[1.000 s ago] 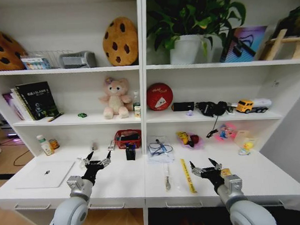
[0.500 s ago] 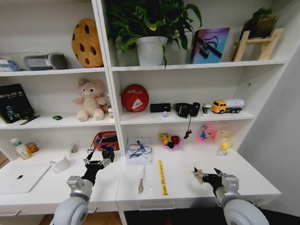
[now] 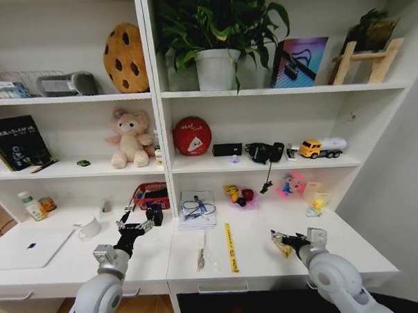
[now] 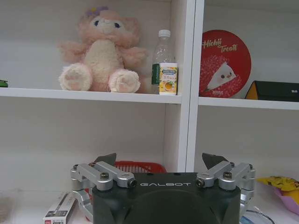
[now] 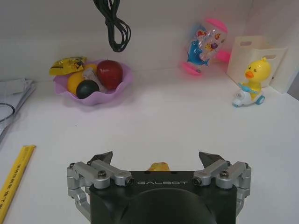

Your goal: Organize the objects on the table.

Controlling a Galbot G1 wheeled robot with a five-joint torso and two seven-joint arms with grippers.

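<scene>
1. I am looking down at a long white table (image 3: 269, 261) with white shelves behind it.
2. My left gripper (image 3: 136, 223) is hanging over the left part of the table, just in front of a red basket (image 3: 150, 196). Its fingers are spread wide open and are holding nothing.
3. My right gripper (image 3: 290, 240) is hanging low over the right part of the table. Its fingers are open too, with nothing between them.
4. In my right wrist view a small yellow wrapper (image 5: 158, 166) is lying on the table right under my open fingers.
5. A silver-white laptop (image 3: 27, 247) is lying flat and shut at the far left of the table.
6. A white cup (image 3: 89, 228) is sitting between the laptop and my left gripper.
7. A small bottle with a green cap (image 3: 29, 206) and a little can (image 3: 48, 204) are standing side by side at the back left.
8. A yellow ruler (image 3: 230, 246) is lying in the middle of the table, and a spoon in a clear wrapper (image 3: 201, 254) is lying just beside it.
9. A stack of papers with a cable on top (image 3: 197, 210) is lying behind the ruler.
10. A purple bowl (image 5: 91, 87) with round fruit in it is sitting behind my right gripper.
11. A yellow duck toy (image 5: 251, 84) is standing at the back right, near a pink toy (image 5: 207, 41).
12. A tiny green car (image 3: 83, 163) is sitting on the shelf near the pink bear (image 3: 130, 138).
</scene>
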